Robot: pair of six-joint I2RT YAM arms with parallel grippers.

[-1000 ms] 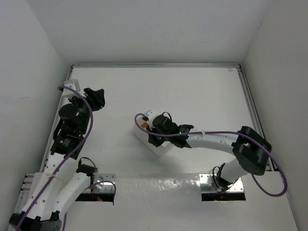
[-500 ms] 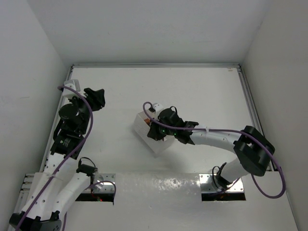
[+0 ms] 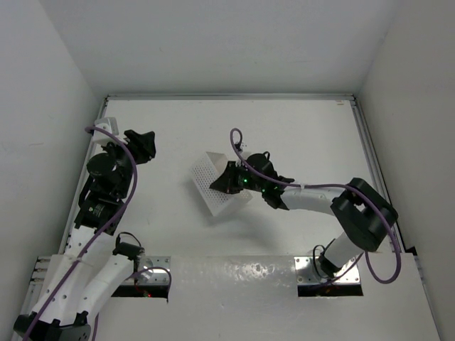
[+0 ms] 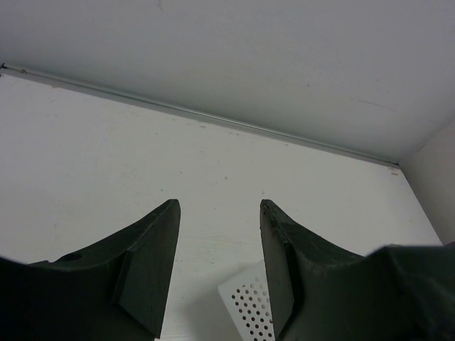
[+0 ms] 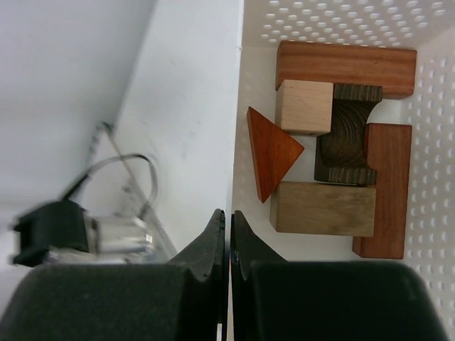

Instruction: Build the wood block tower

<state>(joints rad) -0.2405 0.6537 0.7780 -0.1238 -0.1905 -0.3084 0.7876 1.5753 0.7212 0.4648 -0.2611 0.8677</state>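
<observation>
You have no tower yet. The blocks (image 5: 334,156) all lie loose in the white perforated box (image 3: 207,181). The right wrist view shows six: bars, a pale cube, a dark notched piece and a red triangle. Your right fingers (image 5: 222,226) are pinched shut on the box's thin wall, and the box is tipped up near the middle of the worktop (image 3: 306,135). Your left fingers (image 4: 168,217) stand part open and hold nothing, off by the left edge. Everything is left to do: get the blocks out, then stack them. From above, the box hides the blocks, and you cannot tell whether it touches the worktop.
</observation>
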